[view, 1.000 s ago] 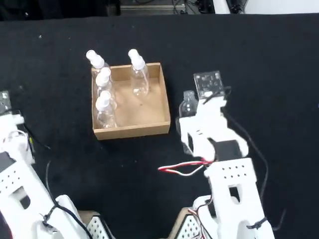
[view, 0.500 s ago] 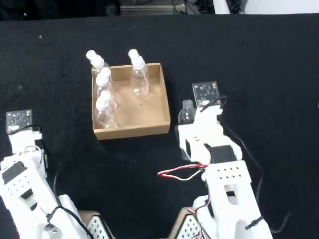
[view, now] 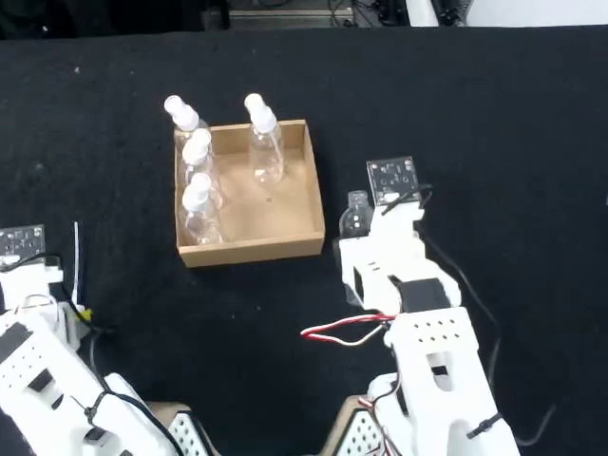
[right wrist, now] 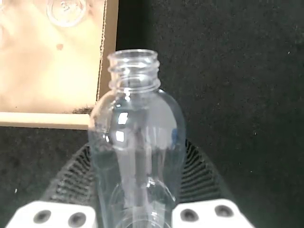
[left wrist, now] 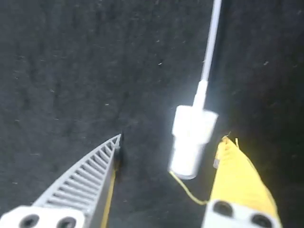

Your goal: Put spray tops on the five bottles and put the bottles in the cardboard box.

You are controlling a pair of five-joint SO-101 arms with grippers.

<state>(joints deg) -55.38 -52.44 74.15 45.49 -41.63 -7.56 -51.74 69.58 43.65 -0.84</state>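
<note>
White right arm (view: 418, 313) extends forward, fingers (right wrist: 71, 175) gripping the uncapped bottle (right wrist: 137, 137).

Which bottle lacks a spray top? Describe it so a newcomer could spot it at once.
Find the cardboard box on the black table; just outside its right wall, a clear bottle sits upright in the right gripper. Unlike the four bottles in the box, which wear white spray tops, its threaded neck is open.
</note>
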